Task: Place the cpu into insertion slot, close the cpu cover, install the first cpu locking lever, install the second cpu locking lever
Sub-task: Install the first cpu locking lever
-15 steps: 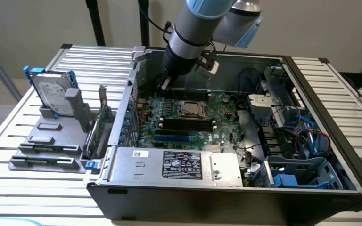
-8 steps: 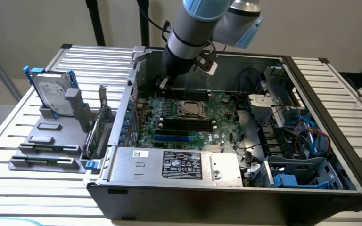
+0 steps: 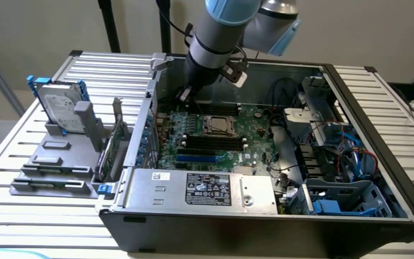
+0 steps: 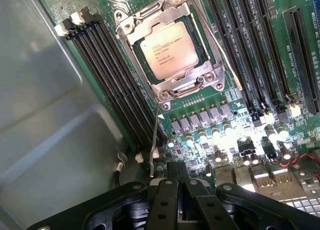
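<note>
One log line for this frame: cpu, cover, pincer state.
cpu: seated in insertion slot | cpu cover: down over it | pincer: shut, holding nothing, near thin lever wire

So we've got a silvery table of ribbed aluminium slats (image 3: pixel 99 67), and sitting right on it is a big black open computer case (image 3: pixel 264 234) lying on its side. Just beside it, on the exterior view's left, we see a grey plastic holder rack (image 3: pixel 52 167).
</note>
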Robot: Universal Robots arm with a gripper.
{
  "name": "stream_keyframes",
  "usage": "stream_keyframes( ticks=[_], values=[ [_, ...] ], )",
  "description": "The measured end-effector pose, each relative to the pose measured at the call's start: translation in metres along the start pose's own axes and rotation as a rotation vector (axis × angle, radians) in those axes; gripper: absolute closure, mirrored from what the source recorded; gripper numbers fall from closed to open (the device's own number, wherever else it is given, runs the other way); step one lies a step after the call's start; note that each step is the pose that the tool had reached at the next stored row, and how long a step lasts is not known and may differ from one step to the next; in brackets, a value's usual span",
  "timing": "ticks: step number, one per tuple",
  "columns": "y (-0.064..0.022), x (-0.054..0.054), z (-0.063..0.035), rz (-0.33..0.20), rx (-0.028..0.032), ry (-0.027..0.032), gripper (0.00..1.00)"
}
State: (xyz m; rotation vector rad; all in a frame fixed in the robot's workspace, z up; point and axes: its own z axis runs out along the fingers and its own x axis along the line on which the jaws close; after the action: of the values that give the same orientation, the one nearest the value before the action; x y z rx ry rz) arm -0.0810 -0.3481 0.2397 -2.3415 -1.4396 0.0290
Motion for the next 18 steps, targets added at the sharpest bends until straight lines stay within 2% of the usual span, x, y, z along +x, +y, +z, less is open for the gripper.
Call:
stream_keyframes(
  ticks=[9, 10, 14, 18],
  values=[
    [-0.0064, -0.0036, 0.0034, 0.046, -0.0087, 0.0178, 0.89],
    [-0.0076, -0.0042, 0.0038, 0.05, -0.0087, 0.021, 0.89],
    [-0.0091, -0.0047, 0.0042, 0.061, -0.0034, 0.0397, 0.89],
    [-0.0086, -0.0044, 0.0042, 0.078, -0.0061, 0.048, 0.89]
  ],
)
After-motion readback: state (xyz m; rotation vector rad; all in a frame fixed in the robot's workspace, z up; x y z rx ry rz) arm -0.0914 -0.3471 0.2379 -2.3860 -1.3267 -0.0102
